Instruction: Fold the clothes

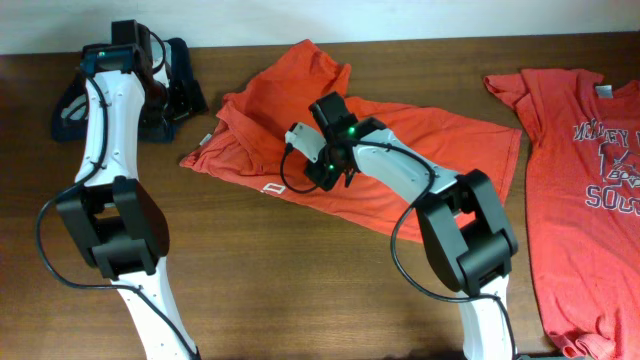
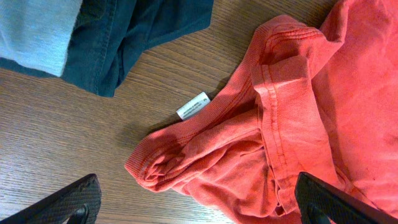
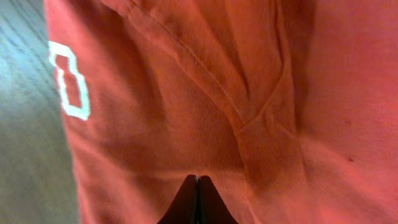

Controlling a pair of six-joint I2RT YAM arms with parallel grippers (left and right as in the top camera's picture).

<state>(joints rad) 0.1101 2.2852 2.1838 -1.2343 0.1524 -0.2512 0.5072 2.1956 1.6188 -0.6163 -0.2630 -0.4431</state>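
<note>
Table (image 1: pixel 300 270): dark brown wood, fine grain running along its length, matte with faint sheen. Fills nearly whole overhead view. Beyond table's far edge: narrow pale strip (image 1: pixel 250 20), whitish, featureless; wall or floor, cannot tell. Far edge of table slants slightly in overhead view. Light: soft, even; shadows on table short, blurred. Right wrist view: table at left edge out of focus, greyish glare. Left wrist view: wood lighter, warmer, grain sharp.

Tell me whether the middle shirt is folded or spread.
Neither: the shirt lies crumpled, partly doubled over. Its ribbed edge is bunched in layers beside the label.
</note>
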